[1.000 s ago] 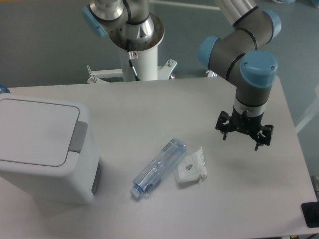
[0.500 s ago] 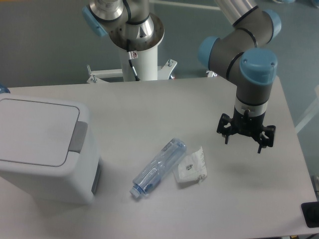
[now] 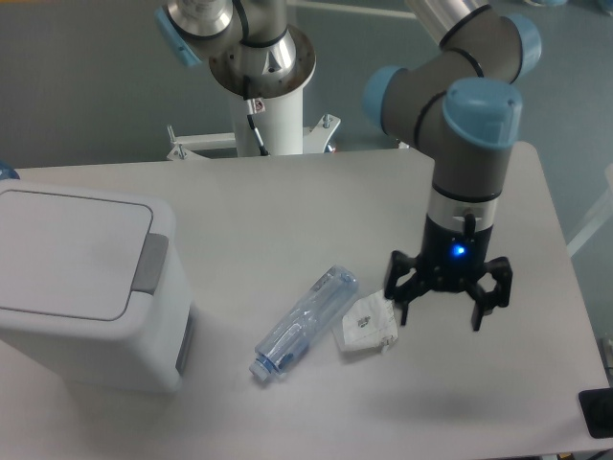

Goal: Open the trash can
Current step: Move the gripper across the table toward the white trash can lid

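Trash can point(image 3: 81, 287) sits at table's left edge, lid shut; gripper point(image 3: 447, 305) hovers right-of-centre, fingers apart, empty, nowhere near grey tab point(image 3: 148, 264).

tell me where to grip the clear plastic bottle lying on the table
Grip the clear plastic bottle across its mid-body from above, fingers either side of its width. It lies flat, cap end toward the camera, and the crumpled white wrapper crowds its right side.
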Robot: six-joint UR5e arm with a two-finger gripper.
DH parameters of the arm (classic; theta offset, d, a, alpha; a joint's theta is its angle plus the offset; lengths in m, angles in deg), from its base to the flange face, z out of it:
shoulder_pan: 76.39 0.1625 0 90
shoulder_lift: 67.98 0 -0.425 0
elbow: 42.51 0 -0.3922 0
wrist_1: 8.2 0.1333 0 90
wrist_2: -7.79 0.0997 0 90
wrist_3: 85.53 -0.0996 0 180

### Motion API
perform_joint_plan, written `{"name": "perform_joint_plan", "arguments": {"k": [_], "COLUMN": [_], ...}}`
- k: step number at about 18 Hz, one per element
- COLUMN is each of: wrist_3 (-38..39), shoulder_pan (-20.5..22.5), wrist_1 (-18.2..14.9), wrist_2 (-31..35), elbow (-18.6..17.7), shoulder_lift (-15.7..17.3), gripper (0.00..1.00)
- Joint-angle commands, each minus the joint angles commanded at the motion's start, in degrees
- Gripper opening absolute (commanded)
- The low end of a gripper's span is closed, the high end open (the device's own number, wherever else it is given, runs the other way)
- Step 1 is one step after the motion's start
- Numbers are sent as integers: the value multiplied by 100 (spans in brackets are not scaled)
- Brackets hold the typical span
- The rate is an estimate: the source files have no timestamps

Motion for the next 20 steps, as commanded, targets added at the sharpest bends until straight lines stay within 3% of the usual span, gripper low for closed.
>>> {"name": "perform_joint_plan", "arguments": {"k": [9, 20], "wrist_3": [606, 581], "shoulder_pan": [-782, -1213], "wrist_1": [-17, 0], "wrist_2": [-9, 26], "elbow": [-184, -1001], "shoulder_lift": [598, 1249], "gripper": [100, 100]}}
